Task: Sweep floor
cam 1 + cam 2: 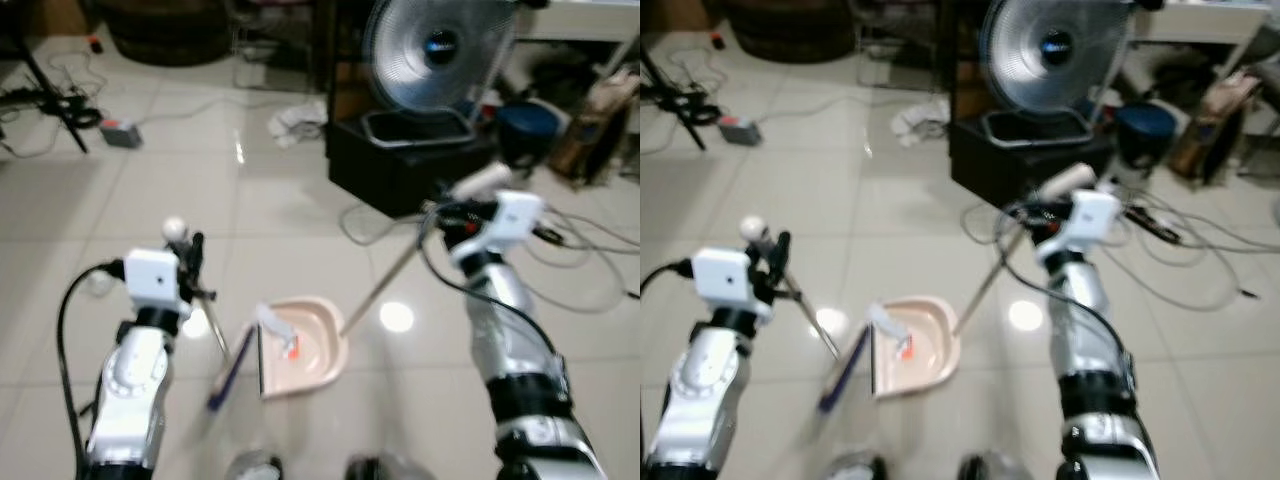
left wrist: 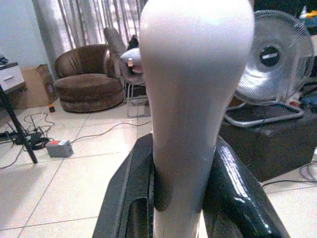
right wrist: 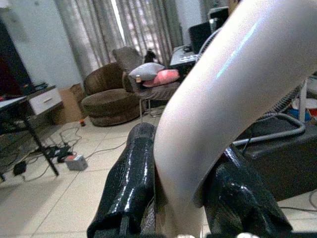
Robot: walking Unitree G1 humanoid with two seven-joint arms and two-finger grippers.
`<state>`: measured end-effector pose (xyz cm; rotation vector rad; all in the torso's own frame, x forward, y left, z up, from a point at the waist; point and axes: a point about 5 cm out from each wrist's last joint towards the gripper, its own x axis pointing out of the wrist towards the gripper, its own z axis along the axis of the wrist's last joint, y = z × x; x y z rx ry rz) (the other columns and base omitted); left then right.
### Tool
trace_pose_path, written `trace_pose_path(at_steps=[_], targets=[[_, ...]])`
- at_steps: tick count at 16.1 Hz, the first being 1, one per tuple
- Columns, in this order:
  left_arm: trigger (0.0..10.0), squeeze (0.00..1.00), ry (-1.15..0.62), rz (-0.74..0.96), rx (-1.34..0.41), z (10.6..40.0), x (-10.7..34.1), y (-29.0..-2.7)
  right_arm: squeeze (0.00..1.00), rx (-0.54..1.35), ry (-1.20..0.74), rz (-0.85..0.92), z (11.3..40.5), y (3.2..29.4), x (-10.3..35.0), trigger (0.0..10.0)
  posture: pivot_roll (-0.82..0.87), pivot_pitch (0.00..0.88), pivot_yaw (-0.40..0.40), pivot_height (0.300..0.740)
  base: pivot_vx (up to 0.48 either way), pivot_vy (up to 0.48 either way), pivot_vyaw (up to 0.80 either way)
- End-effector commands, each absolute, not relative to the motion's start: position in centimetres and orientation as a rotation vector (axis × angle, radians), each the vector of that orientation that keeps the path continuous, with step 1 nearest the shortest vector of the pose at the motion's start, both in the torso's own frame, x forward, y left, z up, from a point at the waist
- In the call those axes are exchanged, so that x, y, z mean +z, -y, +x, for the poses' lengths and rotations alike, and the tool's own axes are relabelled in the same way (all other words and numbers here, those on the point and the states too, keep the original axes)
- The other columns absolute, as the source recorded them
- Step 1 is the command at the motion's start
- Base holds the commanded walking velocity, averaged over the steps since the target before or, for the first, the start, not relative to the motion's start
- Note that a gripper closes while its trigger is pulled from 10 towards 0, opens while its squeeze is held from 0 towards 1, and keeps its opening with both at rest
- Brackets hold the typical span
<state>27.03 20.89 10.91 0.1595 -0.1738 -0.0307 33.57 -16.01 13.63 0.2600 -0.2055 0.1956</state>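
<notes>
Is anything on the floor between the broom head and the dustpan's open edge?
Nothing visible. The broom head, held by the left gripper, lies right beside the dustpan at its open edge. White and orange scraps already sit inside. The right gripper holds the dustpan handle.

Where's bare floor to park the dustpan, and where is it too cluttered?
Bare tile lies between the left gripper and the grey power box, and just right of the dustpan. Crowded: cables by the right gripper, and around the black stand under the fan.
</notes>
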Motion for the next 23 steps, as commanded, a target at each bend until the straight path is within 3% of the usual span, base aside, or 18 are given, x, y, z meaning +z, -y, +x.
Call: trace_pose_path(at_steps=[1,12,23], targets=[[10.0,0.00,0.170,0.161,-0.027,26.9,11.0,-21.0,0.00,0.210,0.254,0.279,33.9,15.7,15.0,10.0,0.05,0.108,0.036,0.740,0.000,0.000,0.80],[10.0,0.00,0.073,0.226,0.033,25.1,9.0,-22.8,0.00,0.223,0.274,0.387,35.2,15.7,16.7,10.0,0.09,0.107,0.022,0.740,0.000,0.000,0.80],[10.0,0.00,0.021,0.338,0.000,24.3,6.9,-21.2,0.00,0.224,0.214,0.358,36.0,16.6,17.2,10.0,0.07,0.130,-0.006,0.740,0.000,0.000,0.80]])
